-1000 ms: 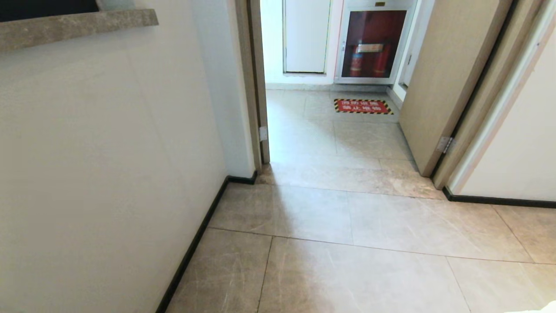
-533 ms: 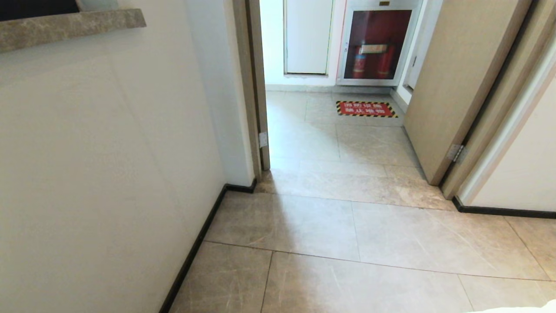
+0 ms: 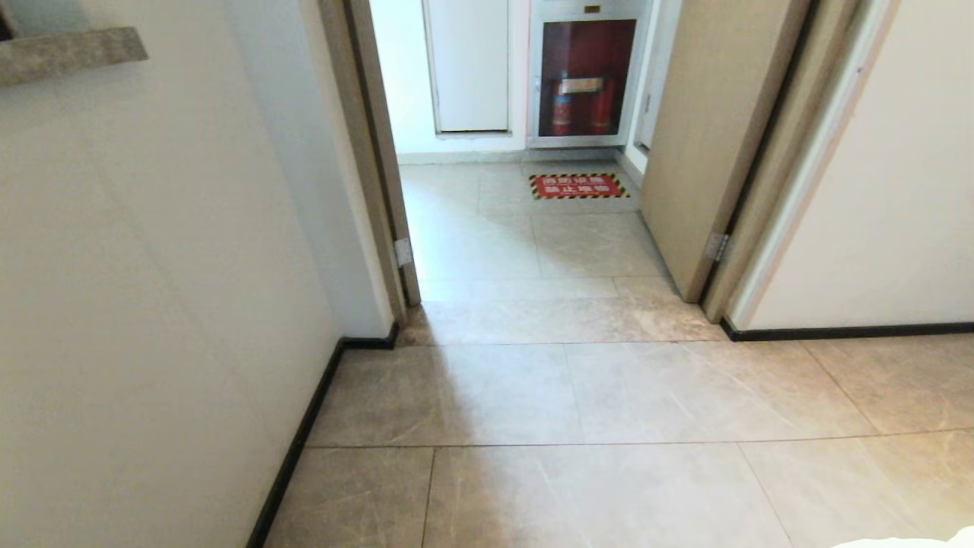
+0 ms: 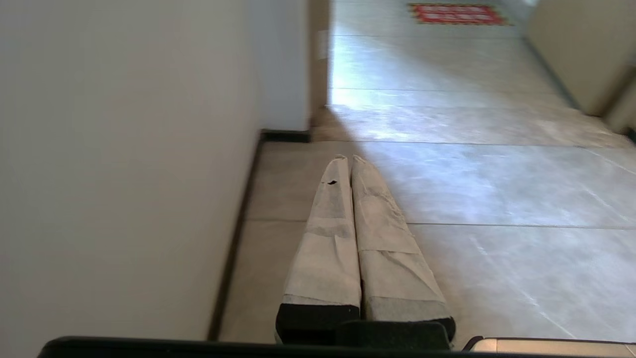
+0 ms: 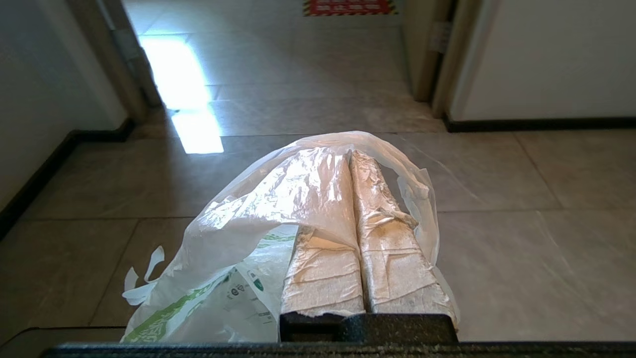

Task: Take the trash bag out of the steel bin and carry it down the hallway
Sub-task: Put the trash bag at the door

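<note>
While the right gripper point(image 5: 350, 155) points level over the floor point(image 3: 609, 396), its fingers are pressed together with the bag point(image 5: 248, 233) draped over them, film caught between or around the tips; which of the two is hard to tell through the plastic. White crinkly film covers both fingers and hangs beside them, with green-and-white printed packaging showing inside. A sliver of white at the head view's lower edge may be the same bag. The left gripper point(image 4: 348, 159) is clenched and holds nothing, its wrapped fingers touching along their length, close to the wall point(image 4: 124, 149) and its black skirting. Ahead of both grippers lies a doorway point(image 3: 517, 228), its door point(image 3: 708, 137) swung open. Beyond the doorway a red floor sign point(image 3: 580, 186) lies before a cabinet point(image 3: 584, 76) holding extinguishers.
</note>
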